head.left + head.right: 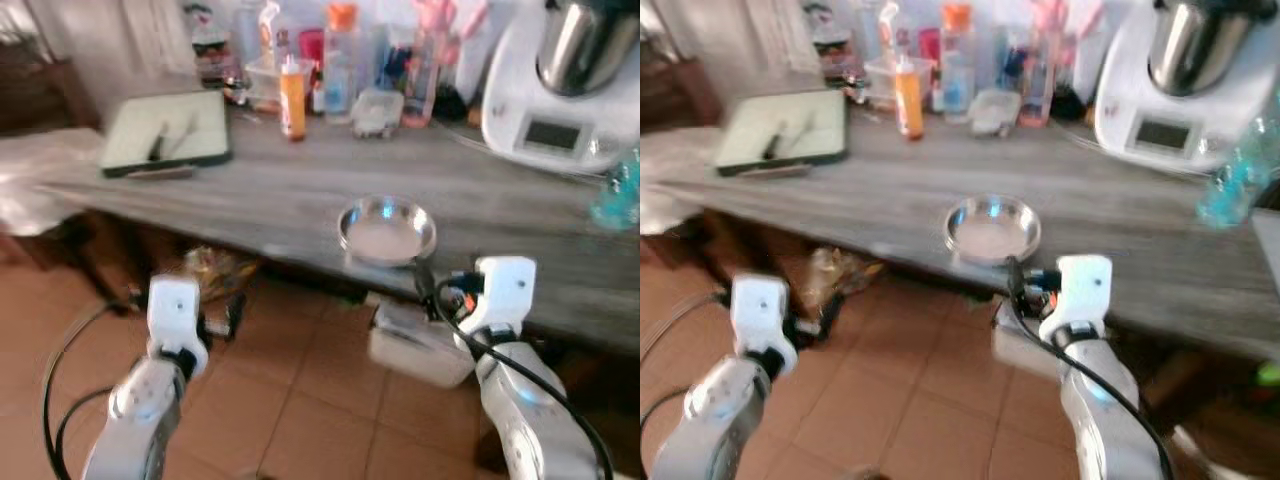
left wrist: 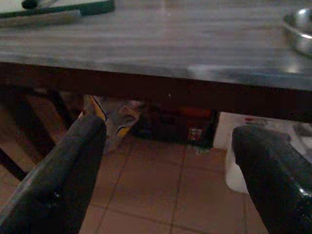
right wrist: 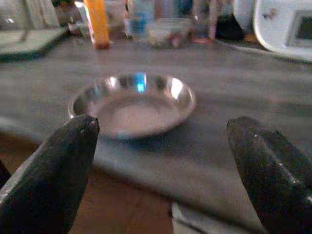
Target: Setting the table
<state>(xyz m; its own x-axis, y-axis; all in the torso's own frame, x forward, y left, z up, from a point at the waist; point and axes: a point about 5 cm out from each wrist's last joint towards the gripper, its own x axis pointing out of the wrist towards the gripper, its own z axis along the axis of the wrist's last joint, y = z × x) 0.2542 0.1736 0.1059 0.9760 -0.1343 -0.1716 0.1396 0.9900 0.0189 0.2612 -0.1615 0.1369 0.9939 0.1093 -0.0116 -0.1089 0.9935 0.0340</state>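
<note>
Right gripper [image 3: 161, 165] spread wide, nothing between the fingers, lined up on the steel bowl [image 3: 132, 104] from just off the table's near edge. Short of contact, fingers to either side of the bowl in the wrist view but apart from it. Left gripper [image 2: 168, 170] likewise wide open and empty, held in front of the table edge [image 2: 146, 73] at about table-top height, aimed at the tiled floor [image 2: 161, 195] and the clutter under the table.

Out from there: bowl sitting upright on the grey wooden table [image 1: 250, 190], close to the near edge, by itself. Well behind it, an orange bottle [image 1: 292, 97], a small clear lidded container [image 1: 378, 110], more bottles and jars along the back, a white kitchen machine [image 1: 560, 90] on the right, a green-rimmed tray [image 1: 168, 130] with a dark utensil on the left.

Task looks barely begun: one bowl out, no plates, glasses or cutlery laid around it, nothing in either gripper. Most of the setting left to do, by the look of it.

Bowl itself: shallow, round, shiny metal with a flared rim, empty, catching a blue glint inside. Smooth and slippery, probably.
</note>
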